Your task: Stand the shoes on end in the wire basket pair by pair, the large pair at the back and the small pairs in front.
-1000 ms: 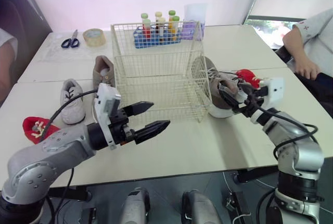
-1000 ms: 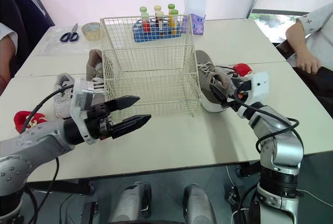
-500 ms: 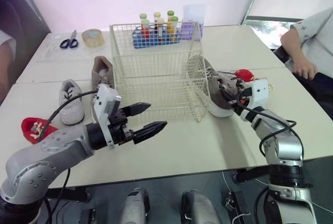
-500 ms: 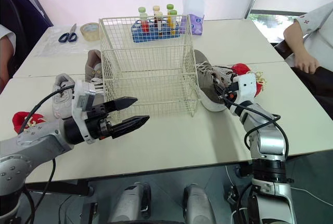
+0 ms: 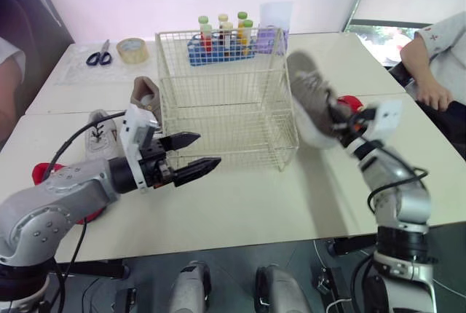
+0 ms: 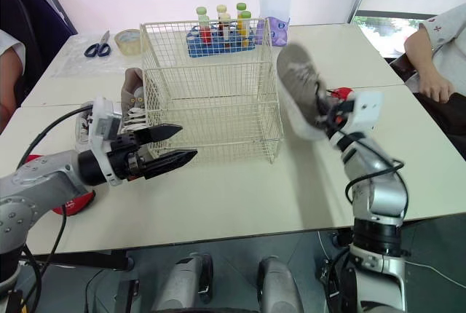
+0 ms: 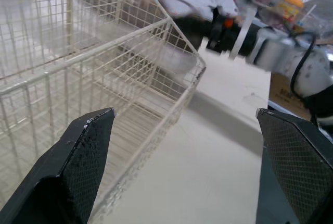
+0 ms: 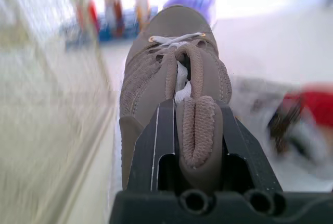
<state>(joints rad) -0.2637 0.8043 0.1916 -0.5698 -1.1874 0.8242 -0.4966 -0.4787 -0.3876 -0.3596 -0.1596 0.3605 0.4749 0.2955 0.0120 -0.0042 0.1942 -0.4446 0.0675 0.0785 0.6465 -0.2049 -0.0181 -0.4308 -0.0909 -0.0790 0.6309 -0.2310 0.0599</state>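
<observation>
A large taupe shoe (image 5: 309,98) hangs in the air just right of the empty wire basket (image 5: 218,132), toe pointing away from me. My right gripper (image 5: 341,121) is shut on its heel collar (image 8: 193,125). Its mate (image 5: 145,96) lies on the table left of the basket. Beside that lies a small white shoe (image 5: 97,129), partly hidden behind my left arm. A small red shoe (image 5: 41,175) lies at the far left, another (image 5: 349,102) behind the lifted shoe. My left gripper (image 5: 208,148) hovers open in front of the basket's left corner, holding nothing.
Behind the basket stand a blue rack of bottles (image 5: 222,36) and a purple-printed pack of tissues. A tape roll (image 5: 131,49) and scissors (image 5: 98,57) lie at the back left. One person sits at the right table edge (image 5: 437,65) and another at the far left (image 5: 11,65).
My right gripper has shut on the large taupe shoe's heel and lifted it off the table. My left arm has drawn back slightly to the left, still open.
</observation>
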